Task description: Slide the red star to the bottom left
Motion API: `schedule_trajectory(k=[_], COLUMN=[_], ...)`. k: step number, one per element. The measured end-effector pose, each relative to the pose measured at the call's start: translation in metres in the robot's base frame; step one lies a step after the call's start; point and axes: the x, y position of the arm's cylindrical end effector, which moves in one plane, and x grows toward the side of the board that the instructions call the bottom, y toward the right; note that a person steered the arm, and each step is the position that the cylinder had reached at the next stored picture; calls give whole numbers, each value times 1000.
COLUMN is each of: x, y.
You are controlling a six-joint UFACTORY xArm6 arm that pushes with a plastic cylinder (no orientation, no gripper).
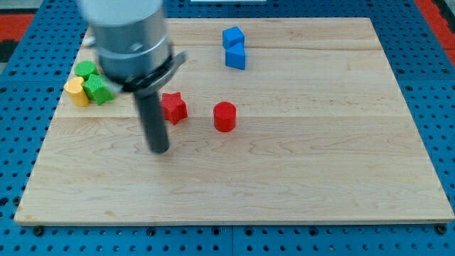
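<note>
1. Board (298, 178): a pale wooden board made of lengthwise planks with visible grain fills most of the view. Its corners are rounded, and its near edge runs along the view's bottom.
2. Surround (434, 85): the board lies on a blue perforated surface with regular rows of holes. Red patches show at the view's top left and top right corners. No more of the room is visible.
3. Arm (128, 43): a blurred grey cylindrical housing enters from the view's top left, with a dark collar beneath it.
4. My tip (159, 149): the straight dark rod drops from the collar and meets the board at the lower left of the red star. The rod has no jaws and holds nothing. I cannot tell whether its shaft touches the star's left edge or stands just beside it.
5. Red star (174, 107): the task's block sits left of the board's centre, in the upper half, well apart from the bottom left corner.
6. Red cylinder (225, 116): it stands upright near the star, on the star's right side, with bare wood between them.
7. Blue blocks (234, 48): two blue pieces touch each other near the view's top edge, right of the arm.
8. Left cluster: a green block (100, 89), a second green block (86, 70) behind it and a yellow block (77, 92) huddle at the board's left edge.
</note>
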Motion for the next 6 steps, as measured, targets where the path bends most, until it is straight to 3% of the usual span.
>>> schedule_trajectory(k=[1,2,3,4,5,6], x=[-21,-110,-102,-30,-19,-48], y=[64,64,51,-43,-16,48])
